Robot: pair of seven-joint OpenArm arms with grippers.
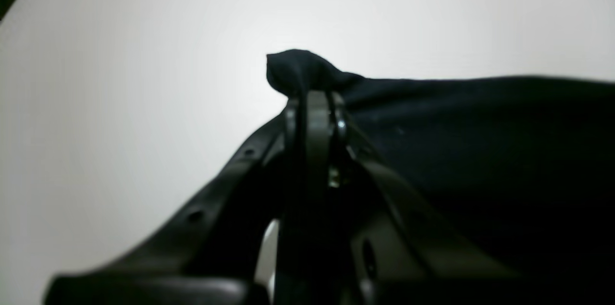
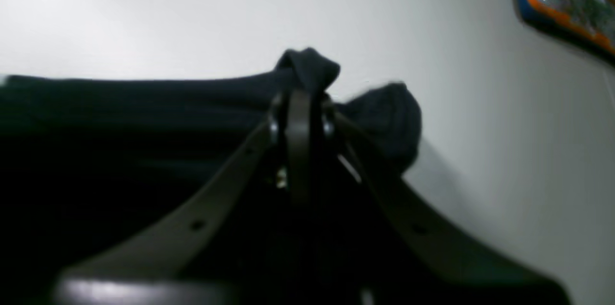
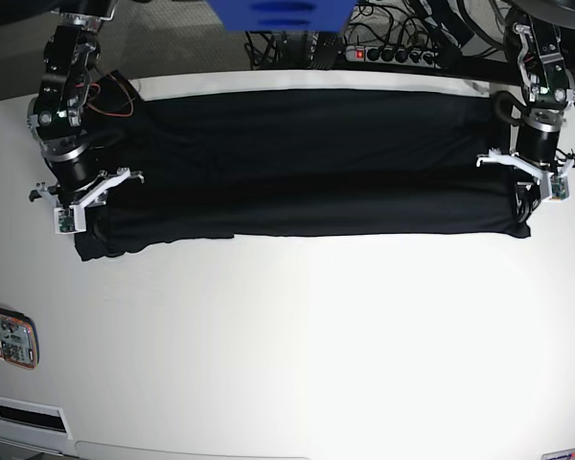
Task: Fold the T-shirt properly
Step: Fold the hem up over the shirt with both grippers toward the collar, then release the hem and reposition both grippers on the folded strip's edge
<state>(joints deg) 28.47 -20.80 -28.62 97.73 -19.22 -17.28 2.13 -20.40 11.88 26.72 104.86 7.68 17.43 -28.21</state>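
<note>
Up close, each gripper [image 1: 307,98] [image 2: 300,98] pinches T-shirt [image 3: 307,163] fabric, seemingly bunched; overhead hides this.

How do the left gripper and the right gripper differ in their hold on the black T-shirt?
The left gripper pinches one smooth corner of the plain black T-shirt. The right gripper pinches the opposite end, where a bunched sleeve bulges beside it. Both are shut on fabric.

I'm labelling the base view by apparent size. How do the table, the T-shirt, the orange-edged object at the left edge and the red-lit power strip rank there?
Largest to smallest in the base view:
1. table
2. T-shirt
3. orange-edged object and power strip: similar apparent size, and the object is cut off by the frame, so unranked.
</note>
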